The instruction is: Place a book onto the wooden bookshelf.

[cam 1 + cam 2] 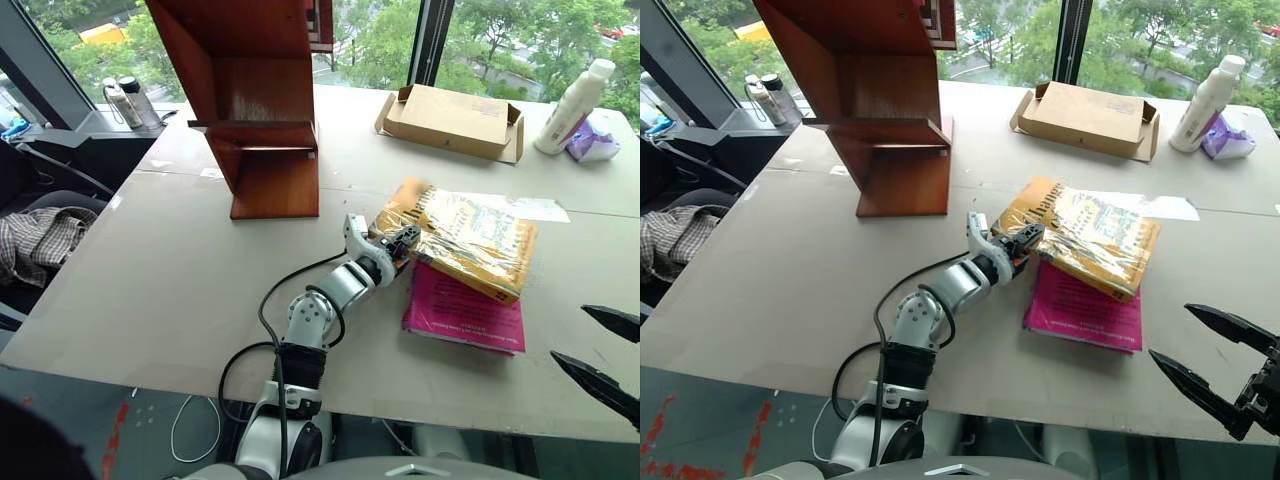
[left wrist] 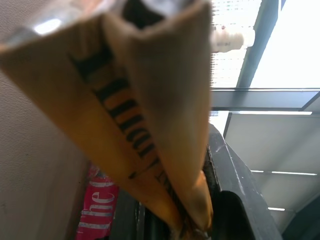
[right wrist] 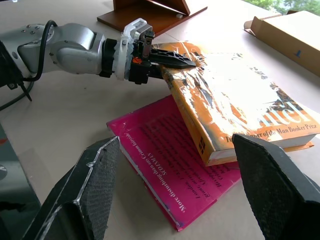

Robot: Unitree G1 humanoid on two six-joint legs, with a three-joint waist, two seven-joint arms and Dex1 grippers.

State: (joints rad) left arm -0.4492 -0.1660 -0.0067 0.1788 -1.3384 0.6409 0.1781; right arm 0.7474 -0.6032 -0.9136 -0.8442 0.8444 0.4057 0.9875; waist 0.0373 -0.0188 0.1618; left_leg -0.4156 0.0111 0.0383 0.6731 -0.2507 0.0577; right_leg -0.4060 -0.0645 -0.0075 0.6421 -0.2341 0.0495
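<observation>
1. The left claw (image 1: 400, 243) is clamped shut on the near-left corner of the book (image 1: 465, 240), right around the centre of the frame. That's the yellow-orange one in shiny wrap.
2. The book lies tilted on top of a pink book (image 1: 465, 310), on the worktop (image 1: 150, 290). So it's grabbed but not lifted clear yet, I'd say.
3. The right claw (image 1: 1210, 365) hangs at the lower right of the frame with its fingers spread apart, holding nothing.
4. Still to do: lift it, carry it to the wooden bookshelf (image 1: 255, 100) at the upper left, and slide it onto a board. Pretty much the whole trip is left.
5. Room-wise, the stretch of worktop between book and shelf is bare, so the path looks open.
6. The cardboard box (image 1: 450, 120) and a white bottle (image 1: 575, 105) sit at the upper right, well away from that route.
7. A corner grip on a slick wrap looks a bit dicey to me, might sag or slip.
</observation>
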